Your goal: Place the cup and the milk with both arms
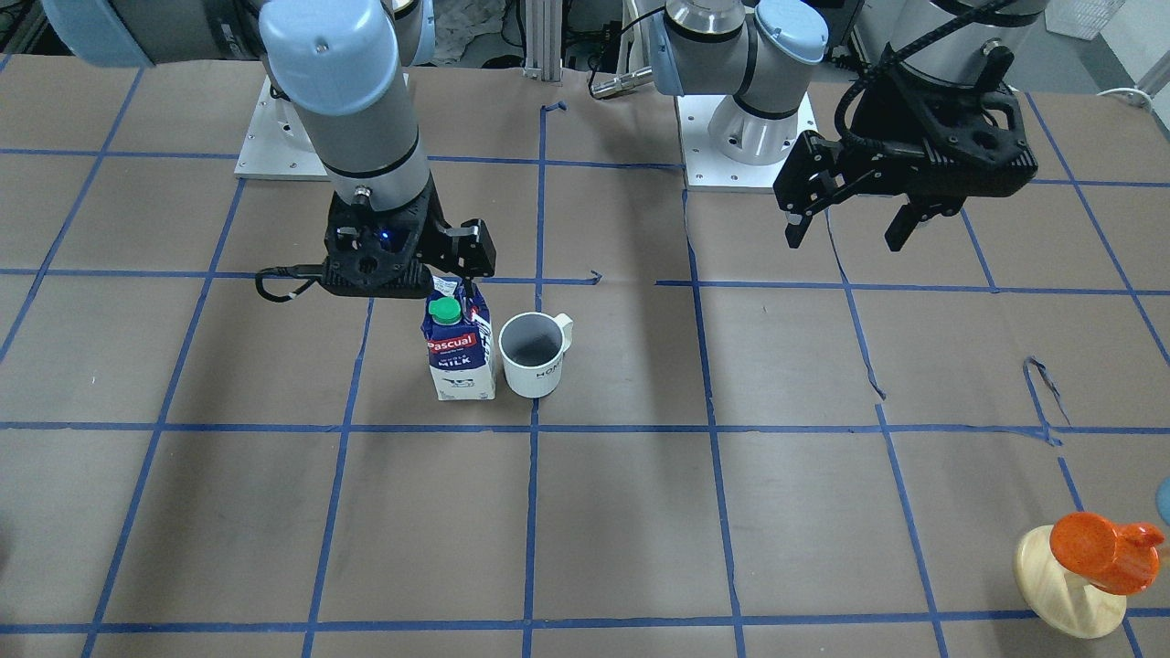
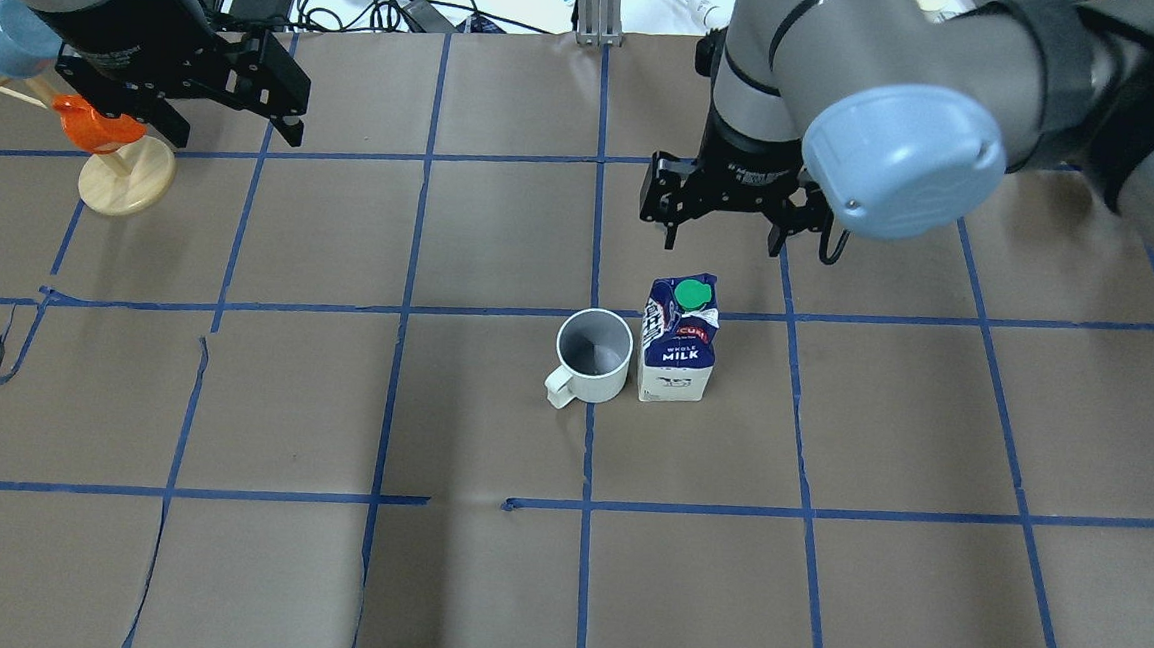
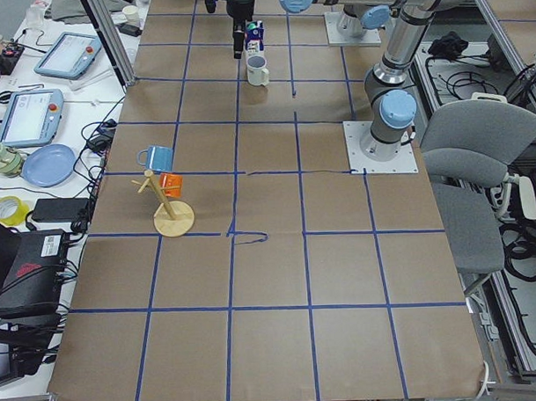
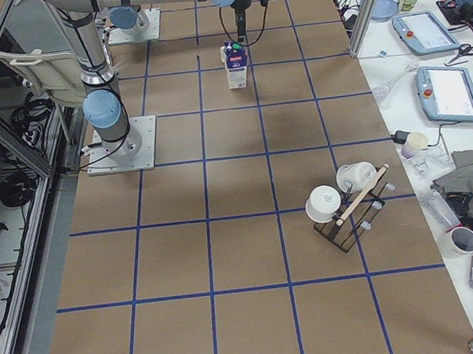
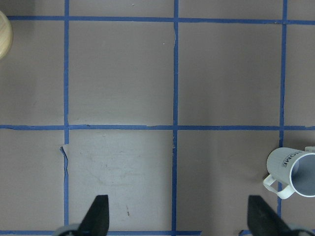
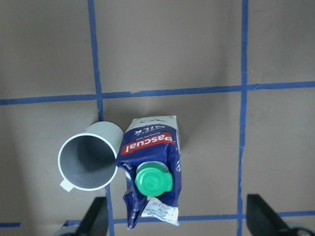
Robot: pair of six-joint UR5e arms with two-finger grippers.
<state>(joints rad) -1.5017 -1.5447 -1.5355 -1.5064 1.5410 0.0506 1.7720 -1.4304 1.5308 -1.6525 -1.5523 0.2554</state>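
Observation:
The white cup (image 1: 535, 355) with a grey inside stands upright at the table's middle, right beside the blue and white milk carton (image 1: 462, 352) with a green cap. Both show in the overhead view, cup (image 2: 592, 355) and milk (image 2: 678, 340). My right gripper (image 2: 724, 241) is open and empty, just above and behind the carton; in the right wrist view the milk (image 6: 150, 172) and cup (image 6: 88, 162) lie below its spread fingers. My left gripper (image 2: 233, 133) is open and empty, far off to the left; the cup (image 5: 295, 172) shows at the right edge of its wrist view.
An orange cup-like object (image 2: 98, 129) hangs on a wooden stand (image 2: 127, 186) well away from the left gripper, with a blue mug (image 3: 156, 157) on the same stand. A rack with white mugs (image 4: 345, 199) stands near the table's right end. Blue tape lines grid the brown table.

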